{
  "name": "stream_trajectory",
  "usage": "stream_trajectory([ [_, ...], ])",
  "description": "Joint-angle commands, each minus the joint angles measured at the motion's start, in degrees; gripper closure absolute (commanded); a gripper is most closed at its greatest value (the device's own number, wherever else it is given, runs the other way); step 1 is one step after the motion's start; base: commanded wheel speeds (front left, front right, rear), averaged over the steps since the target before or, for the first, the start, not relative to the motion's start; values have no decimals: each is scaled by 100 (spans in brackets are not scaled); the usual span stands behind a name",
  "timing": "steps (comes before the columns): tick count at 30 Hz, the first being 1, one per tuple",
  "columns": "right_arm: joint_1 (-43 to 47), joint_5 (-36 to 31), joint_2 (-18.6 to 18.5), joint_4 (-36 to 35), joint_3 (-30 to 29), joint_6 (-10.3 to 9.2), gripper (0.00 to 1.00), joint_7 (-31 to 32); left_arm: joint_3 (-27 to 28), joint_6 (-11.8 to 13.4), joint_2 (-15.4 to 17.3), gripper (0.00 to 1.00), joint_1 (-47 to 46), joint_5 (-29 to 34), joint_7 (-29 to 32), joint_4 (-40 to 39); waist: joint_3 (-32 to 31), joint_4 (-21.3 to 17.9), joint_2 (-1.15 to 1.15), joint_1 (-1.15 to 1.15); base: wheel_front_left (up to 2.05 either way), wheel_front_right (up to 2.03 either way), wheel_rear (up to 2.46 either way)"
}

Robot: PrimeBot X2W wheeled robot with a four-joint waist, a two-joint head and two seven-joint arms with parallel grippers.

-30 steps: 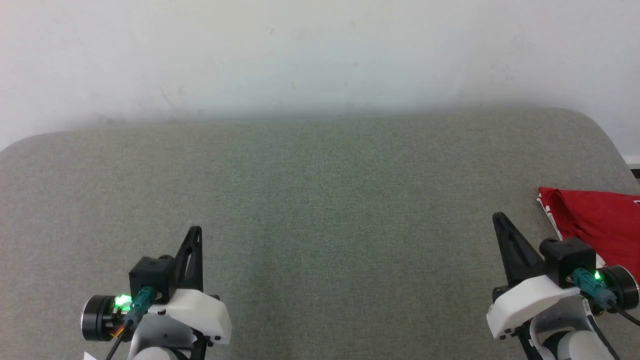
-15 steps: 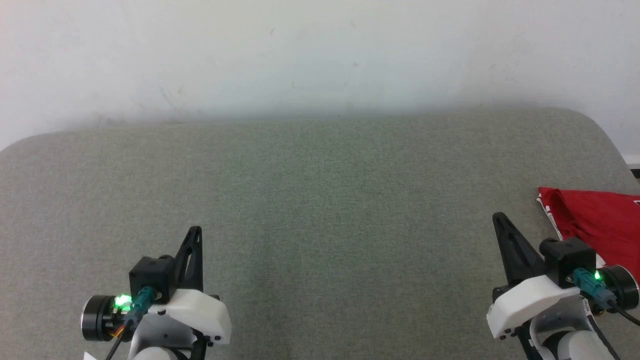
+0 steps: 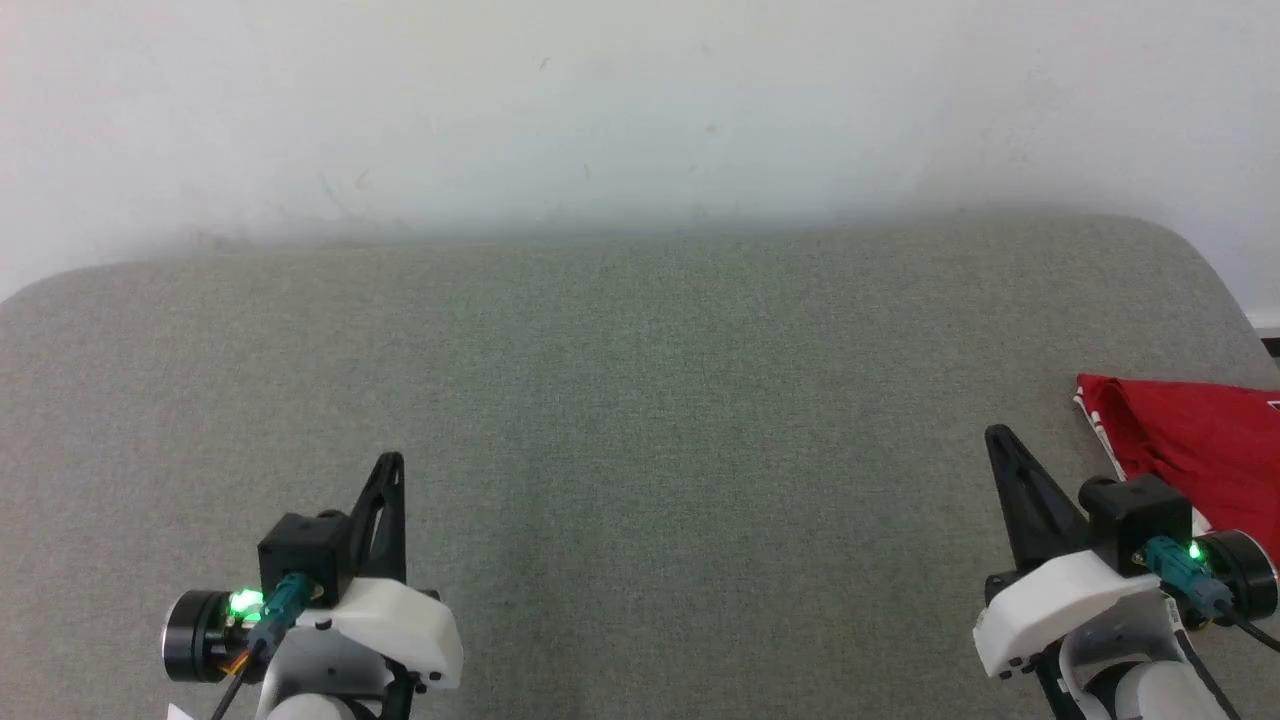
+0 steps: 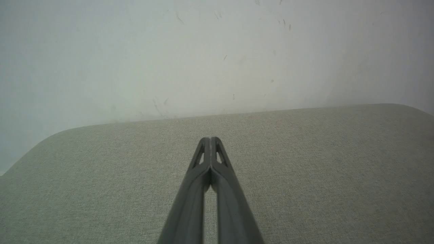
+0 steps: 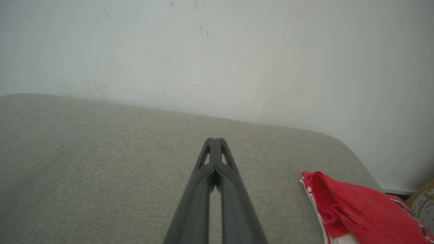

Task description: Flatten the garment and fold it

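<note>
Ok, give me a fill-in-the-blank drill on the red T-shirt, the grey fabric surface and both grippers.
The red soft-fabric T-shirt lies folded at the robot's ____ side of the grey-green woven fabric surface.
The left gripper, with its two long dark fingers touching, is ____.
The right gripper grips ____.
Missing words: right; shut; nothing.

Red for the shirt (image 3: 1200,440), with a white edge in thin red stripes and a dark, white-outlined print. Speckled grey-green for the cushion (image 3: 640,400). Off-white with faint scuffs for the wall (image 3: 640,100). Black for the left gripper (image 3: 392,462) and right gripper (image 3: 995,435), white casings (image 3: 400,625), green lights (image 3: 243,601).
</note>
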Motion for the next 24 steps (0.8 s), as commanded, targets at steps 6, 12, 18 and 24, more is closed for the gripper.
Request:
stream_trajectory([
  [6,63,-35,25,-39,-2,-12,100,3,20,37,-15,100,30,37,1,-32,0,0,-1,0,0,0,0],
  [12,63,-35,25,-39,-2,-12,100,3,20,37,-15,100,30,37,1,-32,0,0,-1,0,0,0,0],
  [18,63,-35,25,-39,-2,-12,100,3,20,37,-15,100,30,37,1,-32,0,0,-1,0,0,0,0],
  [24,63,-35,25,-39,-2,-12,100,3,20,37,-15,100,30,37,1,-32,0,0,-1,0,0,0,0],
])
